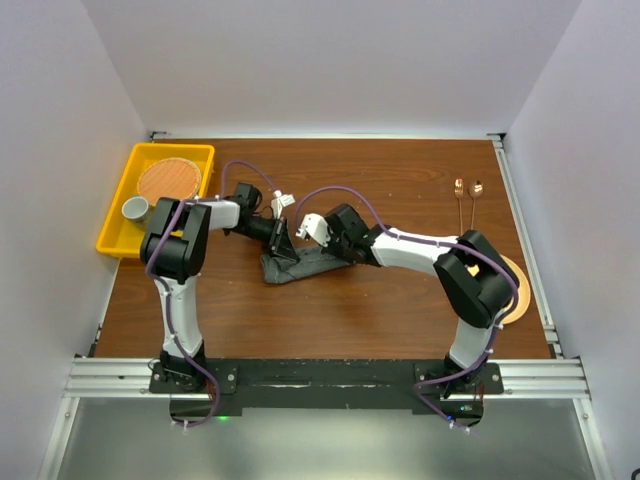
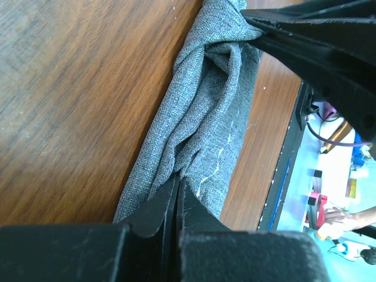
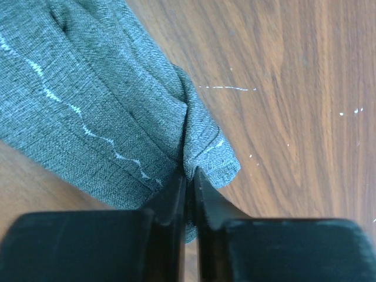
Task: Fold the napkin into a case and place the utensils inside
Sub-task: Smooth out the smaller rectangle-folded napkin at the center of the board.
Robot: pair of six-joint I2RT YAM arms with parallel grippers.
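1. yellow tray (image 1: 115, 235): well out to the left of the left pincer, no part in this job.
2. left pincer (image 2: 177, 188): fingers pressed together, pinching the napkin (image 2: 200, 117) partway along. the cloth runs away from its tips as a bunched, twisted strip.
3. right pincer (image 3: 189, 176): fingers nipped tight on a folded corner at the strip's right end.
4. utensils (image 1: 467, 190): lying on the table (image 1: 400, 320), well beyond the right pincer, apart from the cloth.
5. progress, my reading: early. the cloth is rumpled and no tidy case is formed yet. folding is left to finish, then the utensils go in.

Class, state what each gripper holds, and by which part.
Both pinch the bunched napkin: left gripper partway along it, right gripper at its right end.
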